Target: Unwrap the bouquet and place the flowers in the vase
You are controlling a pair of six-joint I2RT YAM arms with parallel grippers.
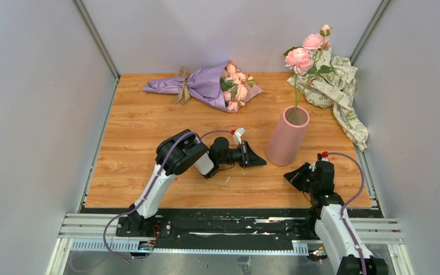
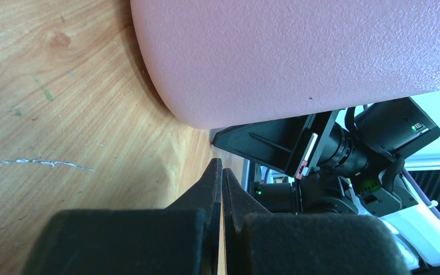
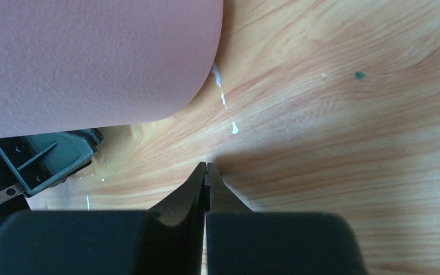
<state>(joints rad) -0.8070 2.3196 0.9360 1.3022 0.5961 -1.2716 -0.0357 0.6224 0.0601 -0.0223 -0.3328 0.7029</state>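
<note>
**Both grippers closed and empty at the vase base; bouquet still wrapped**

The vase (image 1: 288,136), matte pink, stands on the wooden table (image 1: 137,132). A single tall stem with two large pink blooms (image 1: 301,57) rises out of its mouth.

The left gripper (image 1: 259,161) lies low over the table, just beside the vase's base on the left-arm side and pointing at it. The wrist view shows its fingers pressed together with nothing between them. Whether the tips touch the vase wall cannot be told.

The right gripper (image 1: 291,175) sits just beside the base on the near, right-arm side. Its fingers are also pressed together and hold nothing, with the tips over bare wood.

The bouquet (image 1: 203,86) lies on its side at the far edge of the table, well apart from the vase and beyond the left arm. It is still in its lilac paper, with tan ribbon tied about the narrow end. The flowers (image 1: 236,79), peach-pink, show at the open end that faces the vase.

Crumpled cream-green patterned paper (image 1: 338,91) lies behind the vase at the far right corner.
</note>
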